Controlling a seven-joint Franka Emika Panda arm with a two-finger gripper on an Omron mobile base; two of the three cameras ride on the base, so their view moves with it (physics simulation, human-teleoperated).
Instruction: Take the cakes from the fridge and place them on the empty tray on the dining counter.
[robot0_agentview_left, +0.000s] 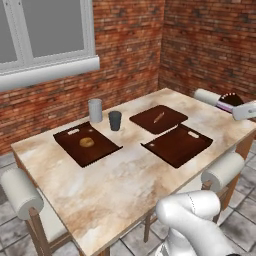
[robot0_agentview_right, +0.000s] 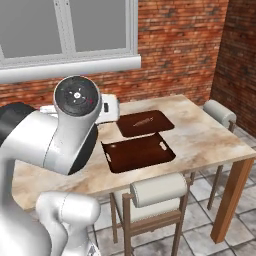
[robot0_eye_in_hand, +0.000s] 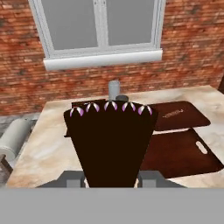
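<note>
My gripper (robot0_eye_in_hand: 111, 179) is shut on a dark chocolate cake wedge (robot0_eye_in_hand: 111, 144) with purple-white dollops along its wide edge. It hangs in the air off the near side of the dining counter (robot0_eye_in_hand: 48, 144). In the left base view the cake (robot0_agentview_left: 229, 102) and the white hand show at the right edge. The empty dark brown tray (robot0_eye_in_hand: 183, 153) lies right of and below the cake, on the marble top (robot0_agentview_left: 120, 185). That same tray (robot0_agentview_left: 177, 145) (robot0_agentview_right: 137, 152) sits near the counter's front edge. The fridge is out of view.
A tray with a round biscuit (robot0_agentview_left: 86, 143) and one with a tan stick (robot0_agentview_left: 158, 118) also lie on the counter. A grey glass (robot0_agentview_left: 95, 110) and a dark cup (robot0_agentview_left: 115, 120) stand between them. Cushioned chairs (robot0_agentview_left: 222, 171) (robot0_agentview_right: 155, 190) ring the counter.
</note>
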